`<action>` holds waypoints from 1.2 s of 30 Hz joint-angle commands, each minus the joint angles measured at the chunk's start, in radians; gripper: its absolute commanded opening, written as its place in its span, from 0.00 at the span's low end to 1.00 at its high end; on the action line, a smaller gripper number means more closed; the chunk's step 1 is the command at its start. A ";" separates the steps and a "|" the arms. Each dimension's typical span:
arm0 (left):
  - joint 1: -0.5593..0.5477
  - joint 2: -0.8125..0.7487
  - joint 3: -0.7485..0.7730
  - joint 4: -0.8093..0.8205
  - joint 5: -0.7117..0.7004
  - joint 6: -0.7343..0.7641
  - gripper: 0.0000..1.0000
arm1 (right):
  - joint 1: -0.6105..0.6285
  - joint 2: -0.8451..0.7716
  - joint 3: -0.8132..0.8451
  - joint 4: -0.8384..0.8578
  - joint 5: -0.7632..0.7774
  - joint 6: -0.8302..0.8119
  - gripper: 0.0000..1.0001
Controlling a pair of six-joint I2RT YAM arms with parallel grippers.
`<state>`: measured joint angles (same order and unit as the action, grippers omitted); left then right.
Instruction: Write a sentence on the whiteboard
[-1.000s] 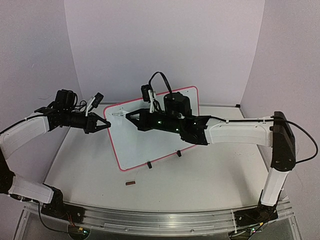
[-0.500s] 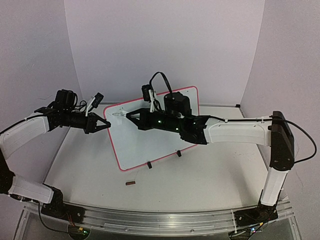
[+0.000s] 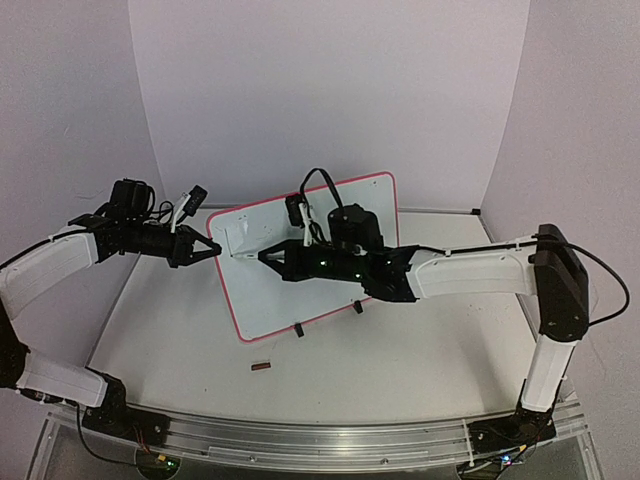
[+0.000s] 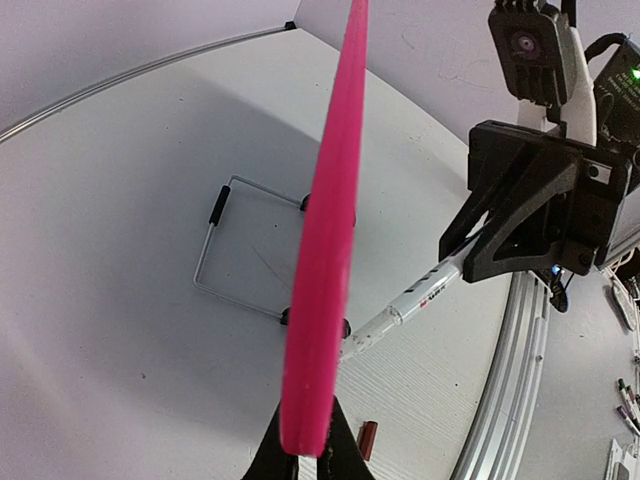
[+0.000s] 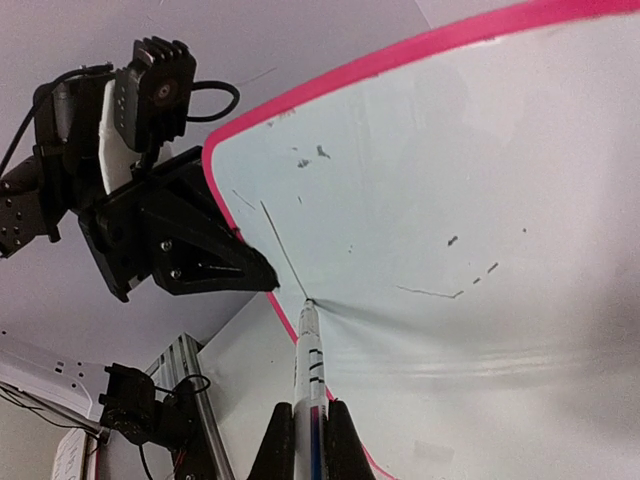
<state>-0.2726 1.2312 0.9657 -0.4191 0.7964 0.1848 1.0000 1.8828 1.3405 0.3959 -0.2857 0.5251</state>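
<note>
The whiteboard (image 3: 310, 270) stands tilted on the table, glossy white with a red rim. My left gripper (image 3: 212, 248) is shut on its left rim; in the left wrist view the rim (image 4: 325, 250) runs edge-on into the closed jaws (image 4: 305, 452). My right gripper (image 3: 265, 256) is shut on a white marker (image 5: 310, 370) whose tip touches the board (image 5: 470, 180) near its left edge. One thin dark stroke (image 5: 283, 250) runs up from the tip. No readable word of the sentence shows, only a few faint marks (image 5: 430, 292).
A small red-brown marker cap (image 3: 261, 367) lies on the table in front of the board, also in the left wrist view (image 4: 368, 440). Two black clip feet (image 3: 297, 330) hold the board's lower edge. A wire stand (image 4: 250, 250) sits behind it.
My right gripper has moved the marker tip down the board from the upper left corner, leaving a thin stroke. The left gripper and board have not moved.
</note>
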 commanded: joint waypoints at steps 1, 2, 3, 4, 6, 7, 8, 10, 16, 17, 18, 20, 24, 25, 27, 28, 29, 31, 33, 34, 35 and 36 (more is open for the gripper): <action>-0.007 -0.016 0.000 -0.027 -0.065 0.033 0.00 | -0.005 -0.060 -0.011 0.026 -0.001 0.010 0.00; -0.007 -0.015 0.001 -0.027 -0.066 0.032 0.00 | -0.005 -0.069 -0.014 0.035 -0.008 0.010 0.00; -0.007 -0.015 0.000 -0.028 -0.066 0.032 0.00 | -0.005 -0.078 -0.017 0.045 -0.014 0.012 0.00; -0.007 -0.015 0.000 -0.028 -0.067 0.032 0.00 | -0.005 -0.088 -0.021 0.055 -0.019 0.013 0.00; -0.007 -0.015 0.000 -0.027 -0.069 0.032 0.00 | -0.005 -0.107 -0.027 0.072 -0.023 0.020 0.00; -0.007 -0.015 0.000 -0.027 -0.070 0.031 0.00 | -0.005 -0.116 -0.029 0.079 -0.023 0.024 0.00; -0.007 -0.015 0.000 -0.028 -0.070 0.031 0.00 | -0.005 -0.122 -0.030 0.088 -0.022 0.026 0.00; -0.007 -0.014 0.000 -0.027 -0.071 0.031 0.00 | -0.004 -0.129 -0.030 0.099 -0.013 0.029 0.00; -0.007 -0.015 0.000 -0.028 -0.072 0.030 0.00 | -0.008 -0.110 -0.012 0.099 0.037 0.015 0.00; -0.007 -0.014 -0.001 -0.028 -0.072 0.031 0.00 | -0.009 -0.101 -0.004 0.099 0.036 0.017 0.00; -0.007 -0.015 0.001 -0.029 -0.072 0.031 0.00 | -0.009 -0.093 0.001 0.099 0.037 0.019 0.00; -0.007 -0.015 0.001 -0.029 -0.074 0.031 0.00 | -0.011 -0.081 0.010 0.099 0.038 0.023 0.00; -0.007 -0.017 0.001 -0.029 -0.075 0.031 0.00 | -0.016 -0.072 0.014 0.099 0.054 0.022 0.00; -0.007 -0.016 0.002 -0.029 -0.076 0.031 0.00 | -0.017 -0.071 0.014 0.099 0.057 0.023 0.00; -0.007 -0.015 0.001 -0.030 -0.076 0.031 0.00 | -0.019 -0.070 0.014 0.098 0.065 0.026 0.00; -0.007 -0.015 0.001 -0.030 -0.075 0.031 0.00 | -0.020 -0.069 0.013 0.099 0.068 0.028 0.00; -0.008 -0.015 0.002 -0.029 -0.075 0.031 0.00 | -0.022 -0.067 0.012 0.099 0.069 0.029 0.00; -0.007 -0.016 0.002 -0.029 -0.075 0.031 0.00 | -0.026 -0.062 0.014 0.100 0.072 0.030 0.00; -0.007 -0.015 0.002 -0.028 -0.075 0.030 0.00 | -0.029 -0.054 0.018 0.099 0.068 0.033 0.00; -0.007 -0.016 0.002 -0.029 -0.075 0.030 0.00 | -0.029 -0.048 0.024 0.098 0.064 0.034 0.00; -0.007 -0.016 0.002 -0.029 -0.075 0.030 0.00 | -0.030 -0.042 0.027 0.097 0.061 0.035 0.00; -0.008 -0.015 0.001 -0.029 -0.075 0.030 0.00 | -0.030 -0.038 0.032 0.096 0.058 0.035 0.00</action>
<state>-0.2760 1.2259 0.9657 -0.4221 0.7895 0.1852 0.9756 1.8052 1.3205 0.4623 -0.2314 0.5510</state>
